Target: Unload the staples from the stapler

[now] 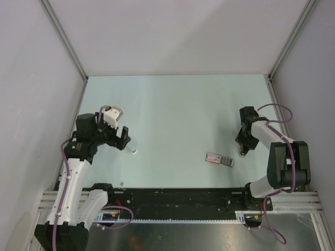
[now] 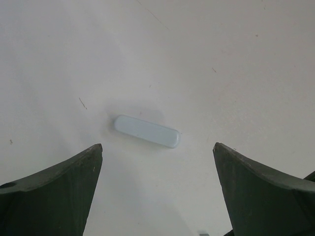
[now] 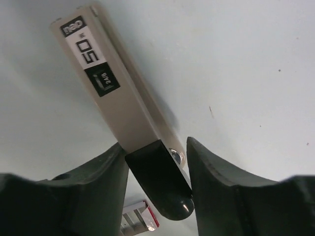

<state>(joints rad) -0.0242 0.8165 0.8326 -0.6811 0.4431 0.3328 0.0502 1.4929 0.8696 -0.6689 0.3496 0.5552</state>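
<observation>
The stapler (image 3: 115, 98) is slim, with a beige body and a dark rounded end, and it lies on the pale table. My right gripper (image 3: 156, 145) has its fingers against both sides of that dark end. In the top view the same gripper (image 1: 244, 149) points down at the table's right side, hiding most of the stapler. Over the left side my left gripper (image 2: 157, 144) hangs wide open, with nothing between its fingers. A small pale rounded bar (image 2: 147, 131) lies just beyond its fingertips. I can make out the staples.
A flat pink-and-grey box (image 1: 219, 159) lies left of the right gripper, and its corner (image 3: 140, 219) shows under the stapler's dark end. A tiny grey speck (image 1: 122, 183) sits near the table's front edge. Grey walls enclose the table on three sides.
</observation>
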